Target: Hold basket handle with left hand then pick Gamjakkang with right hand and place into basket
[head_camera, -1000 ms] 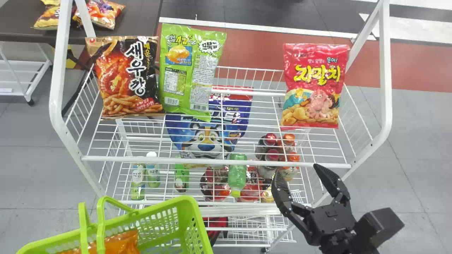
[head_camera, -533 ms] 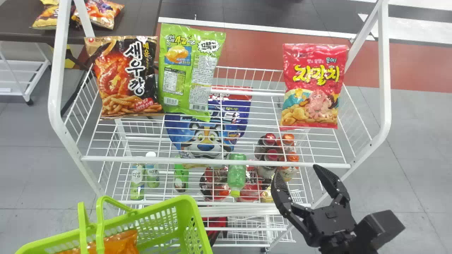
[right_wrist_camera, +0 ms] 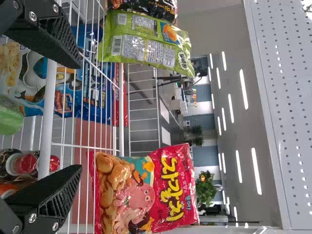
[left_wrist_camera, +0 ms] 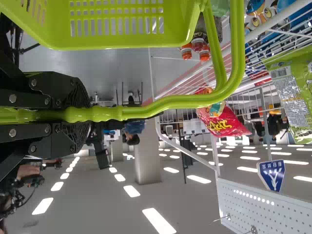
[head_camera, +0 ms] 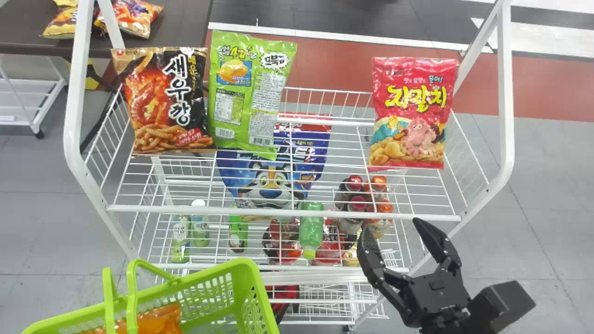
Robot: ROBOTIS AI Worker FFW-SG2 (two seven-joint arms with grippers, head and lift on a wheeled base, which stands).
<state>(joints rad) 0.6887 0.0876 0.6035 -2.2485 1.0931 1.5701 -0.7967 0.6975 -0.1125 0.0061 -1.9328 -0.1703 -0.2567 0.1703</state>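
Near the shelf's front right edge my right gripper (head_camera: 390, 223) stands open and holds nothing; its two fingers frame the right wrist view's left side, the gripper (right_wrist_camera: 80, 116) pointing across the rack. A red snack bag (head_camera: 410, 113) leans upright at the upper shelf's right, beyond the gripper and apart from it; the right wrist view has this red bag (right_wrist_camera: 146, 190) too. In the left wrist view, my left gripper (left_wrist_camera: 87, 114) is shut on the green basket's handle (left_wrist_camera: 180, 101). The green basket (head_camera: 250, 287) is at the lower left, with an orange bag (head_camera: 155, 320) inside.
On the upper wire shelf (head_camera: 283, 212), a black and orange bag (head_camera: 164, 99) and a green bag (head_camera: 250, 93) stand at the left. Below are a blue bag (head_camera: 274, 171) and several bottles. White posts (head_camera: 506, 93) rise at both sides.
The rear of the right gripper has shifted a little to the right and down in the head view, its fingers staying open. Basket and bags look unmoved.
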